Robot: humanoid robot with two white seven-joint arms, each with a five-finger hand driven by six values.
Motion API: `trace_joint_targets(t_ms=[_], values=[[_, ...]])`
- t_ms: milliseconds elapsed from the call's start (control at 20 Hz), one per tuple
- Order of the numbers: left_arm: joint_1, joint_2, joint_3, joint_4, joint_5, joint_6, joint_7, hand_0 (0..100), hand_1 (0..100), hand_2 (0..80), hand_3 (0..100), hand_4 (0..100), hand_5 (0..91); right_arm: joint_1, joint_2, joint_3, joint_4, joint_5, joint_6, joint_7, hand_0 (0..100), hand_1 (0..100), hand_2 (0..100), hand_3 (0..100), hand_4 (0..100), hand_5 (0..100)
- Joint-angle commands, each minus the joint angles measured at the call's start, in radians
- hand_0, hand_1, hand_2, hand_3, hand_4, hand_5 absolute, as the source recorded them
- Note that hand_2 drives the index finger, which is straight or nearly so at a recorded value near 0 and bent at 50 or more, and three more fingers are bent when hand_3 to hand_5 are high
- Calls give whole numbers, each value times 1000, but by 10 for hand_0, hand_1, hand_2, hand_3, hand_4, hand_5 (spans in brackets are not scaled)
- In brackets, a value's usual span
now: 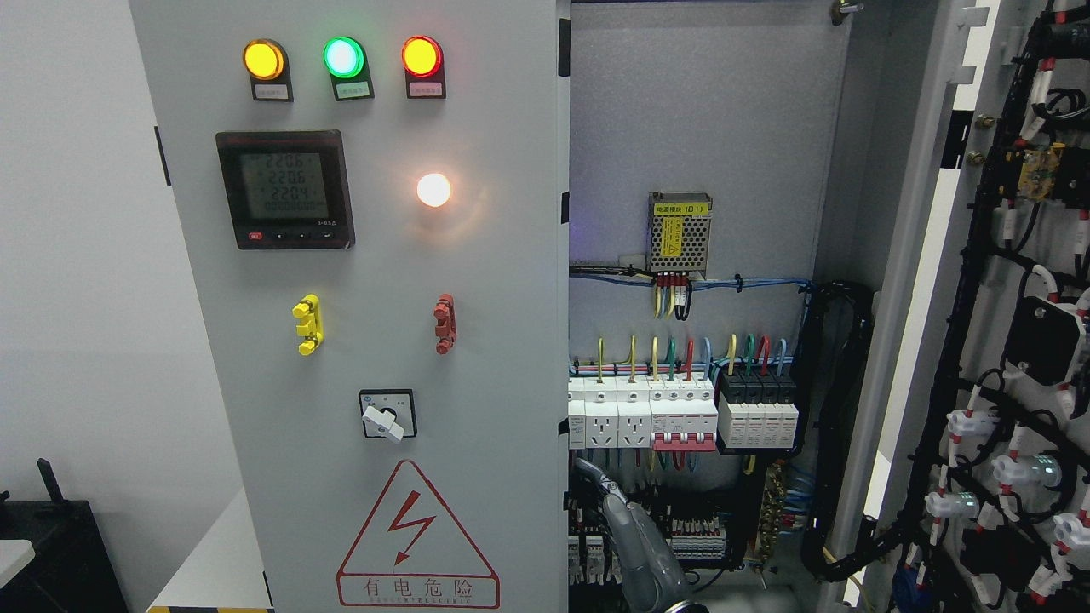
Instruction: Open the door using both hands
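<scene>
The grey cabinet's left door [477, 340] is closed and carries four lit lamps, a meter [284, 189], a rotary switch [387, 415] and a red hazard triangle. The right door [1005, 358] is swung wide open to the right, with its wired inner side facing me. My right hand [634, 536] rises from the bottom edge just right of the middle. Its grey fingers [606, 498] are stretched out up and to the left, and one tip reaches the left door's free edge [568, 460]. They hold nothing. My left hand does not show.
Inside the open cabinet are rows of breakers and sockets [681, 413], a power supply [679, 232] and black cable bundles [830, 426]. A dark box [51, 553] stands at the lower left beside a white wall.
</scene>
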Motion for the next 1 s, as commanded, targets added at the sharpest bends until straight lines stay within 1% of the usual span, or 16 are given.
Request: trace_joint_targets(t_ms=[0,351,802,952], values=[[0,0,1,0,0,0,-1,0,0,0,0,42,0,-16,-23,8,30,-1,0,1,0,0,0,0,0,0],[0,0,1,0,0,0,0,0,0,0,0,42,0,-28,-25,11,48,-50,2,1,0,0,0,0,0,0],[0,0,-1,0,0,0,0,0,0,0,0,42,0,-37,-25,11,48,-66,2,8,0,0,0,0,0,0],[0,0,1,0,0,0,0,0,0,0,0,42,0,-39,-25,24,48,-99,5,8,0,0,0,0,0,0]])
